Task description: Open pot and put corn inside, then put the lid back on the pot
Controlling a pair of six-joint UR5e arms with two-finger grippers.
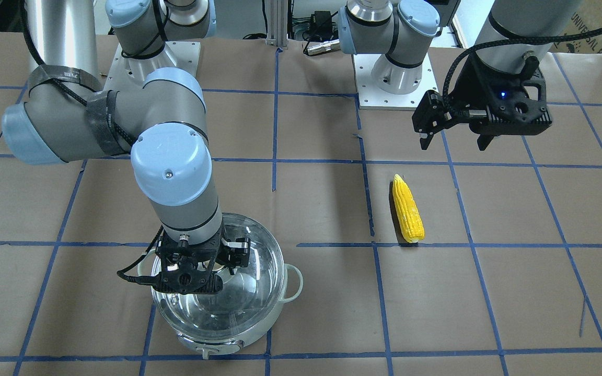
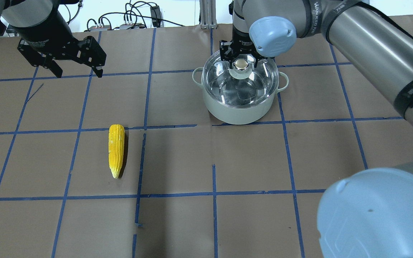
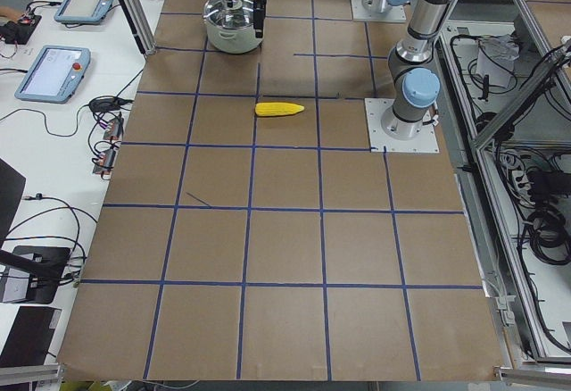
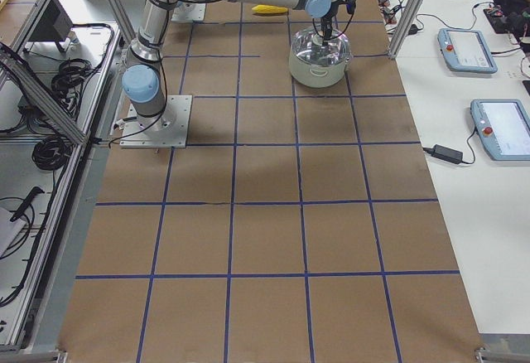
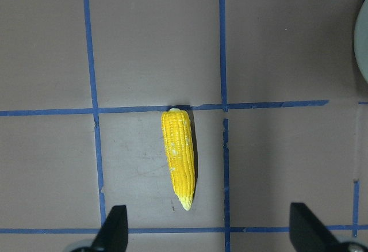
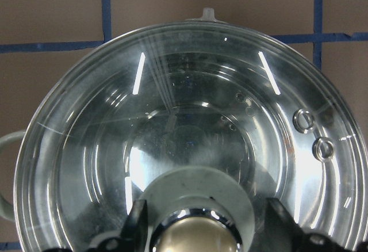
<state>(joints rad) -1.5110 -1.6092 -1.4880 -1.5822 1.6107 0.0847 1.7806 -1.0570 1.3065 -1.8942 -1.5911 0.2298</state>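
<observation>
Status rn: my right hand [image 2: 241, 62] is down over the round pale green pot w/ pale green loop handles [image 2: 238, 111]. It sits on the brown-paper bench w/ a blue tape grid [image 2: 249, 161], on my right half, near the far long edge opp. my bases. The clear domed glass lid w/ metal rim [image 6: 190, 131] is on the pot, seated level afaict. The right hand's fingers [image 6: 138, 220] are spread, one each side of the lid's knob [image 6: 195, 236] on its pale green base. Wrist cam shows a thin gap btw each finger and the knob, so no pinch.

The bright yellow tapered toy corn cob [image 2: 116, 150] lies flat on my left half, abt midway btw my edge and the far edge, well apart from the pot. Pointed tip faces my edge, and the blunt end is right up at a blue tape line.

My left hand [image 1: 455, 142] hangs in the air over the left half, fingers [image 5: 115, 232] spread wide and holding nothing. In its wrist cam the corn is below, btw the two fingertips side to side and a bit ahead of them, no contact.
</observation>
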